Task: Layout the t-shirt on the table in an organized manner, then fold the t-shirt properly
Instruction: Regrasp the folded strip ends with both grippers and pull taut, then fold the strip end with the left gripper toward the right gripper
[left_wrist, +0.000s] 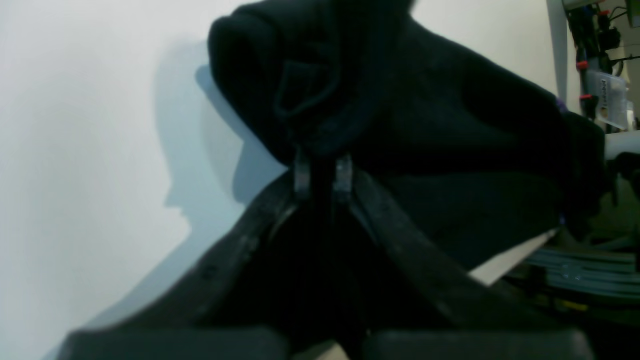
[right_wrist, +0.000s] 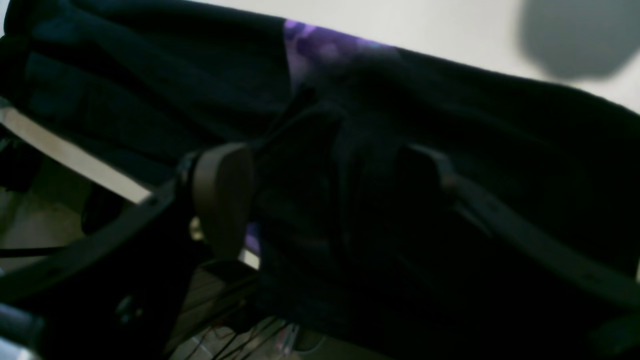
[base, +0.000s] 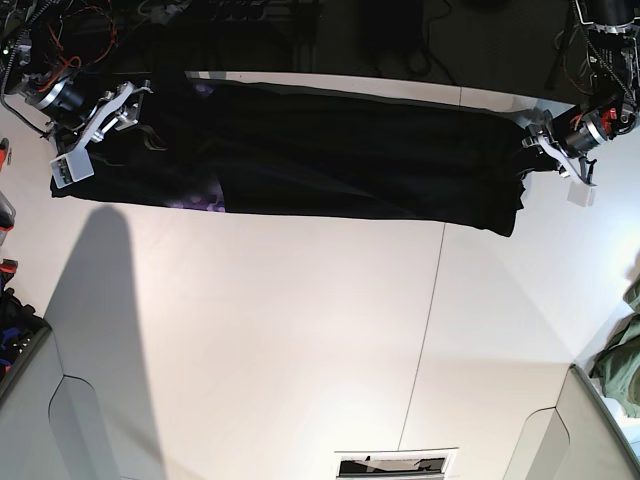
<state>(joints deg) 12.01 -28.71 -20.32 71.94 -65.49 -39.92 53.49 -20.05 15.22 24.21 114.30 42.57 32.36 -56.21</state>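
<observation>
The black t-shirt (base: 330, 160) lies stretched in a long band along one edge of the white table (base: 300, 330), with purple print (base: 195, 203) showing near its left end. In the base view my left gripper (base: 535, 145) is at the band's right end. The left wrist view shows the left gripper (left_wrist: 322, 177) with fingertips close together, pinching a bunched fold of the t-shirt (left_wrist: 450, 125). My right gripper (base: 130, 110) is at the left end. The right wrist view shows the right gripper (right_wrist: 332, 185) with its fingers (right_wrist: 222, 200) wide apart over the t-shirt (right_wrist: 500, 125), near the purple print (right_wrist: 325, 47).
A thin dark seam (base: 425, 340) crosses the table. An olive-green garment (base: 625, 365) lies at the right edge. Cables and electronics (base: 20, 340) crowd the left side. A small flat device (base: 395, 465) sits at the bottom edge. The table edge (left_wrist: 510, 260) runs just beside the cloth.
</observation>
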